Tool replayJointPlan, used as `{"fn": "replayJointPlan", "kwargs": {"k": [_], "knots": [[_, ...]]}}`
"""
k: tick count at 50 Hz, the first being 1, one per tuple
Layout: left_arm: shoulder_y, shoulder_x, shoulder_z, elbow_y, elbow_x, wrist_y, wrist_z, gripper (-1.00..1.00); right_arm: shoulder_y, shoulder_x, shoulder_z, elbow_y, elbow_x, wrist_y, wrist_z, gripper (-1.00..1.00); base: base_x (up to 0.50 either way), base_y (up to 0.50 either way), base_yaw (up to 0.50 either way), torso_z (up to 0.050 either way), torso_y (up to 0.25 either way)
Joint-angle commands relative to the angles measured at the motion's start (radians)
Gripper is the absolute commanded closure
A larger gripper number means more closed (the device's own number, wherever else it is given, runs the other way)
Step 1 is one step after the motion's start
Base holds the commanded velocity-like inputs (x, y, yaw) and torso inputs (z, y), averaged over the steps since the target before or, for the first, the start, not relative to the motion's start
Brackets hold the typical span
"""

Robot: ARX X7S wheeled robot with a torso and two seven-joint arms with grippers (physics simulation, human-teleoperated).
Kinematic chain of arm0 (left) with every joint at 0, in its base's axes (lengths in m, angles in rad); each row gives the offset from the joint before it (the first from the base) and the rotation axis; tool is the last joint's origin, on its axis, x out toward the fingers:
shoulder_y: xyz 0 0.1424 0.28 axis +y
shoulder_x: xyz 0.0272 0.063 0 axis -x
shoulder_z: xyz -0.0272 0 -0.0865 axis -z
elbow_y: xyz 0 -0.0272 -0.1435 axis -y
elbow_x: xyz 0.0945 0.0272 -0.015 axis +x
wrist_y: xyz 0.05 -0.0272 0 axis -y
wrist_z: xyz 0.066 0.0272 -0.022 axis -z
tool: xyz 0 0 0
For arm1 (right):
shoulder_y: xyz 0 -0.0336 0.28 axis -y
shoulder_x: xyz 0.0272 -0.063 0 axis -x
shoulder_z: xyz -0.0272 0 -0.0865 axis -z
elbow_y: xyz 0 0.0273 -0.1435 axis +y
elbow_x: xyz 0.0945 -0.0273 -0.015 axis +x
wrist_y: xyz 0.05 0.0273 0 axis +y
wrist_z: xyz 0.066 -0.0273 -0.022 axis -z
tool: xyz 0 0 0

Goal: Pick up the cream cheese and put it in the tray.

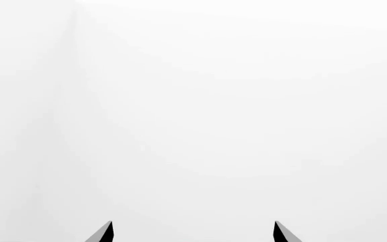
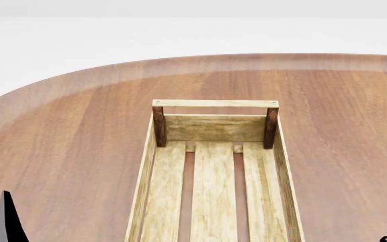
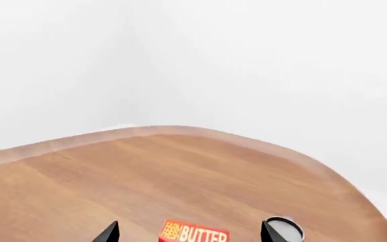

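Note:
The tray (image 2: pixel 149 151) is a long pale wood crate with a slatted bottom, dark brown posts and a top rail at its far end; it lies in the middle of the head view with nothing inside. The cream cheese is out of view. My left gripper (image 1: pixel 193 233) is open and faces only blank white. Its dark tip (image 2: pixel 6 219) shows at the table's near left. My right gripper (image 3: pixel 190 233) is open above the table, with the butter box ahead between its fingertips (image 3: pixel 110 233). A speck of it (image 2: pixel 386 239) shows near right of the tray.
The tray rests on a rounded brown wooden table (image 2: pixel 66 131) with a curved far edge. A red-orange butter box (image 3: pixel 195 234) lies on the tabletop (image 3: pixel 146 171) in the right wrist view. A round can top (image 3: pixel 284 228) stands beside it. White surroundings lie beyond the table.

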Motion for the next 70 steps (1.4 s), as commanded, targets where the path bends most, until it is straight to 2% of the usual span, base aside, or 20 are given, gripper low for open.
{"fn": "replayJointPlan", "kwargs": {"k": [1, 4, 11, 26, 42, 53, 70], "knots": [[0.0, -0.002, 0.001, -0.003, -0.001, 0.003, -0.002, -1.0, 0.018, -0.039, 0.038, -0.031, 0.011, 0.133, 0.05, -1.0, 0.0, 0.0, 0.0, 0.0, 0.0], [0.0, -0.003, 0.002, -0.004, -0.001, 0.004, -0.002, -1.0, 0.024, -0.054, 0.058, -0.038, 0.026, 0.183, 0.055, -1.0, 0.0, 0.0, 0.0, 0.0, 0.0], [0.001, -0.004, 0.003, -0.007, 0.0, 0.008, -0.003, -1.0, 0.018, -0.06, 0.056, -0.028, 0.001, 0.178, 0.104, -1.0, 0.0, 0.0, 0.0, 0.0, 0.0], [0.005, -0.011, 0.006, 0.018, 0.009, -0.008, -0.013, -1.0, -0.014, -0.074, 0.152, -0.035, 0.123, 0.163, 0.04, -1.0, 0.0, 0.0, 0.0, 0.0, 0.0], [0.002, -0.014, 0.011, 0.025, 0.014, -0.013, -0.02, -1.0, -0.03, -0.068, 0.204, 0.001, 0.173, 0.139, 0.044, -1.0, 0.0, 0.0, 0.0, 0.0, 0.0], [0.0, -0.017, 0.011, 0.028, 0.017, -0.021, -0.026, -1.0, -0.068, -0.067, 0.221, 0.048, 0.192, 0.071, 0.045, -1.0, 0.0, 0.0, 0.0, 0.0, 0.0], [0.001, -0.022, 0.01, 0.031, 0.015, -0.02, -0.032, -1.0, -0.069, -0.104, 0.24, 0.117, 0.193, 0.01, 0.132, -1.0, 0.0, 0.0, 0.0, 0.0, 0.0]]}}
